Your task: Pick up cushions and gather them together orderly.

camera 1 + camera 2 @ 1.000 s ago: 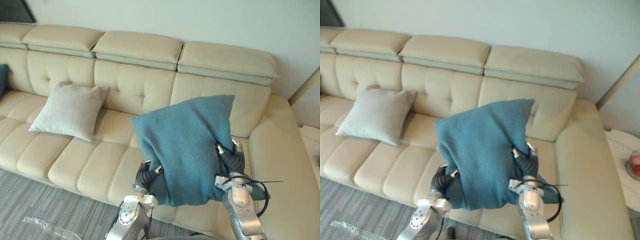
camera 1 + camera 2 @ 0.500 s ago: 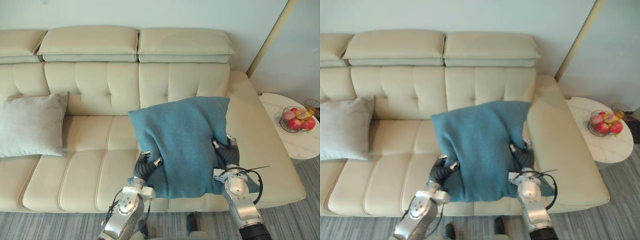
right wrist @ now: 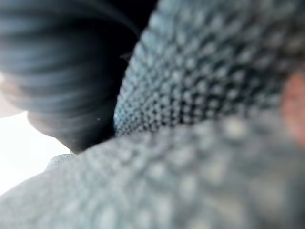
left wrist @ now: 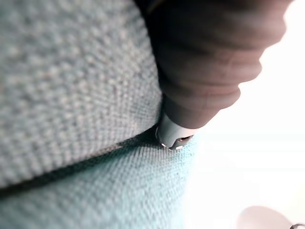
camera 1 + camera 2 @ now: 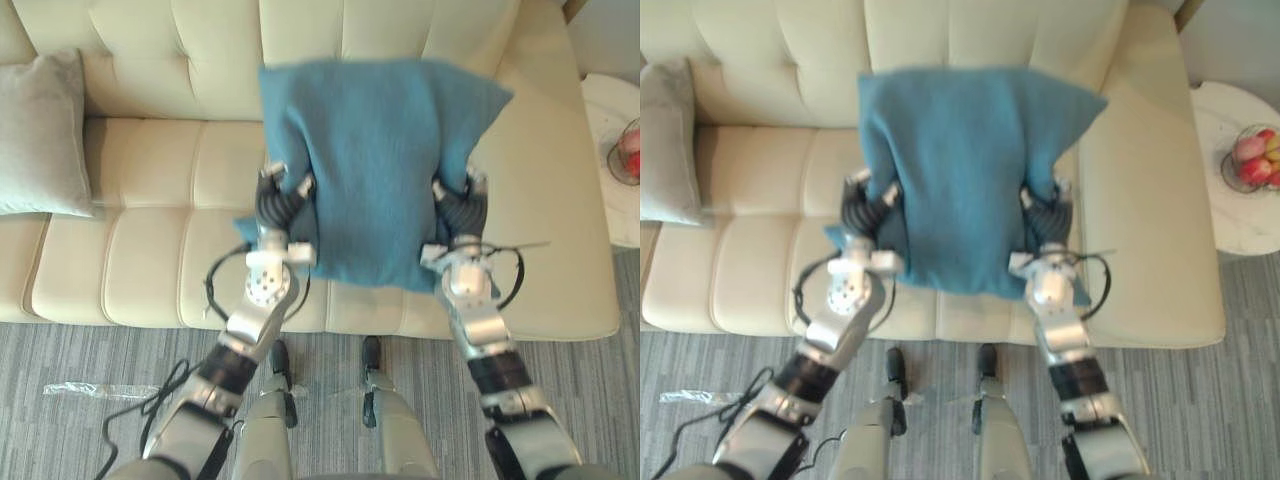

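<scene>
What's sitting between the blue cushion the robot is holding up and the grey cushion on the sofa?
Nothing visible. Only the cream sofa seat lies between the blue cushion and the grey cushion off to its left.

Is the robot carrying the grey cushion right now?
No, its left hand and right hand hold the teal cushion between them; the grey cushion lies on the sofa.

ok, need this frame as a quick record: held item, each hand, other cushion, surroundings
held item: teal cushion, held up over the sofa between both hands
left hand: against the cushion's left edge
right hand: against the cushion's right edge
other cushion: grey cushion, on the sofa seat, far left, apart from the teal one
surroundings: white side table right of the sofa, fruit bowl on it
</scene>
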You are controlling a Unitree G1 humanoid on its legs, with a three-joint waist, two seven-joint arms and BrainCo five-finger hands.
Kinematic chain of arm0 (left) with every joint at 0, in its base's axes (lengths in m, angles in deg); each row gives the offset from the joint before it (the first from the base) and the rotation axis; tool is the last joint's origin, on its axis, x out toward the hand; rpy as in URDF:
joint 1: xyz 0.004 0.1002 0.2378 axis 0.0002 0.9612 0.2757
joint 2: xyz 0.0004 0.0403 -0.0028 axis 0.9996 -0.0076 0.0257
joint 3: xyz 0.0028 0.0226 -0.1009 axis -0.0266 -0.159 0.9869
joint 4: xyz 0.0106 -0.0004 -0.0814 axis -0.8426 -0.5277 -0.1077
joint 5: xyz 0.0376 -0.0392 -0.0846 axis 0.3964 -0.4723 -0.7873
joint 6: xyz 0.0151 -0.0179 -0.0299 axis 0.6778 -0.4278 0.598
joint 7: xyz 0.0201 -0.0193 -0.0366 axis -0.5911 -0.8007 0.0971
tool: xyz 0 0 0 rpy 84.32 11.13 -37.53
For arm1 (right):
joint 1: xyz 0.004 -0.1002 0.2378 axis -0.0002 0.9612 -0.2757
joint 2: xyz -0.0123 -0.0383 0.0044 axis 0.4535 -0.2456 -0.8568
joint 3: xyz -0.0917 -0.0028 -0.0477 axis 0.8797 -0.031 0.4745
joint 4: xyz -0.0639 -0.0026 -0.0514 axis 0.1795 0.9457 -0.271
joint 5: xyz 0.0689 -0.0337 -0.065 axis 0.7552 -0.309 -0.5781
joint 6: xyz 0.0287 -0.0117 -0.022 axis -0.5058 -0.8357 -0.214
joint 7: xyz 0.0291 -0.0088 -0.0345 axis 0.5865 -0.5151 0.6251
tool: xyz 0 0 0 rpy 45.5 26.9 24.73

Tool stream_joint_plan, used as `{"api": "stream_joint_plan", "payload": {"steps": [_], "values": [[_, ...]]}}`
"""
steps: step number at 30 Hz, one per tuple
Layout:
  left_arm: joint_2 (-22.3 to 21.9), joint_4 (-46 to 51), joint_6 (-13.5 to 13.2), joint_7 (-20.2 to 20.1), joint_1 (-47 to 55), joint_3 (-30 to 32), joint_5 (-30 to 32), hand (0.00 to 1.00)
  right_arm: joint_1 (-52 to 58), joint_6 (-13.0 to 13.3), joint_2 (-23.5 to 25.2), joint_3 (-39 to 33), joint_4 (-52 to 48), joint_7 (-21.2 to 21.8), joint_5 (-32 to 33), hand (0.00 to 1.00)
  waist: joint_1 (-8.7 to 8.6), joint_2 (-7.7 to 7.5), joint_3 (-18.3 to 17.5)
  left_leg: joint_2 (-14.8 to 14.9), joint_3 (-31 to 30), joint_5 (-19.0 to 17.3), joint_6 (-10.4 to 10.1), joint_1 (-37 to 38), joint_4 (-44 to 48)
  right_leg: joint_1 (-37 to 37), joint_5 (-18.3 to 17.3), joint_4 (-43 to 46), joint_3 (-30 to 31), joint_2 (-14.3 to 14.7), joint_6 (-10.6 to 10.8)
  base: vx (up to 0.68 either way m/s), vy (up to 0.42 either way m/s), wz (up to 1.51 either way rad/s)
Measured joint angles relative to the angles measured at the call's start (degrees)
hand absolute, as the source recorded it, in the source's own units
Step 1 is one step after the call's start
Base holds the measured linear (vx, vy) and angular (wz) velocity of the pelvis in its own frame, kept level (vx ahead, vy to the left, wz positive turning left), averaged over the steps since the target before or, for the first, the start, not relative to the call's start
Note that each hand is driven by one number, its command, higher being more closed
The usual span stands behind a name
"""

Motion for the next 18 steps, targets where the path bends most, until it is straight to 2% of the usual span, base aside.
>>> {"api": "stream_joint_plan", "payload": {"steps": [2,4,9,13,14,18], "values": [[-0.35,-4.04,-1.0,1.83,-6.86,1.67,0.09,1.0,-7.87,-0.01,0.0,-1.14,3.86,-1.68,-2.24,1.0,0.27,0.41,0.31,-0.03,-0.05,1.27,0.33,-2.04,-0.96,-2.47,0.55,0.02,-0.17,0.02,-0.24,-0.04,-0.013,0.07],[-0.33,-10.19,-1.32,3.66,-16.6,4.67,0.08,1.0,-19.09,-0.08,-0.55,-1.46,11.26,-3.45,-3.84,1.0,0.61,1.16,2.65,-0.45,-0.23,3.18,0.35,-2.95,-2.99,-4.35,1.2,0.11,-0.25,-0.08,-0.13,-0.03,-0.014,0.05],[-0.38,-23.24,-1.37,4.6,-35.47,10.62,-0.63,1.0,-37.92,-1.03,-2.03,-4.77,25.46,-4.44,-4.55,1.0,0.75,2.85,6.26,-1.3,-2.05,7.02,0.63,-7.82,-7.32,-10.02,1.86,0.13,-2.04,-0.58,-0.28,-0.01,-0.002,0.19],[-0.18,-29.86,-1.16,4.59,-42.76,12.96,-1.6,1.0,-45.78,-2.26,-2.3,-5.8,33.19,-5.12,-4.09,1.0,0.89,3.46,7.71,-1.86,-3.03,7.43,0.64,-10.71,-7.95,-12.81,1.86,0.22,-3.08,-1.33,-0.28,0.05,0.019,0.13],[-0.19,-31.03,-1.16,4.6,-44.4,13.76,-1.63,0.0,-47.47,-2.4,-2.54,-5.81,34.1,-5.51,-4.09,0.0,1.11,3.55,8.48,-2.01,-3.05,7.62,0.5,-10.84,-8.37,-13.15,1.84,0.21,-3.14,-1.45,-0.26,0.07,0.041,0.1],[0.16,-33.54,-1.16,4.58,-49.71,15.68,-1.56,0.0,-52.43,-2.39,-3.94,-6.02,34.49,-8.63,-3.92,0.0,1.19,4.03,9.66,-2.71,-4.65,10.01,-1.12,-13.92,-10.54,-16.57,1.77,0.2,-4.05,-2.2,-0.18,0.05,0.029,0.17]]}}
